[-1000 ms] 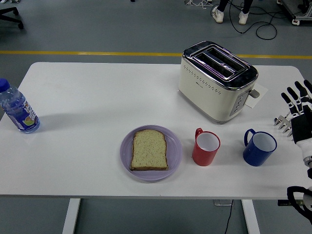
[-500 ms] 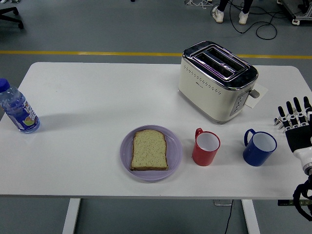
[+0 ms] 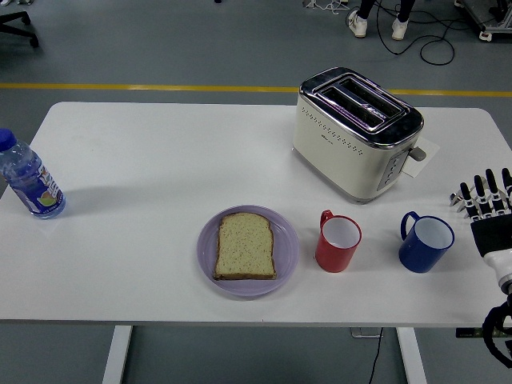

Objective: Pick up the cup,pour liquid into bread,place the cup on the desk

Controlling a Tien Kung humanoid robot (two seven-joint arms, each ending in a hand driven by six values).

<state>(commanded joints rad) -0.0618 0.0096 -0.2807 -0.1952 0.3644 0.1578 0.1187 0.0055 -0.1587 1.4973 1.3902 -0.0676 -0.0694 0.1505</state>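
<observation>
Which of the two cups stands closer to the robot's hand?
The blue cup. It stands right beside the right hand at the table's right edge, while the red cup is farther left, next to the purple plate.

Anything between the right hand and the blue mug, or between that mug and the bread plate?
Nothing visible sits between the right hand and the blue mug; bare white table separates them. On the way to the bread slice on the round lilac plate, the red mug stands directly between, so the blue mug must pass over or around it.

Right hand (image 3: 490,210) cut off at right edge, water bottle (image 3: 28,182) clipped at left edge
</observation>
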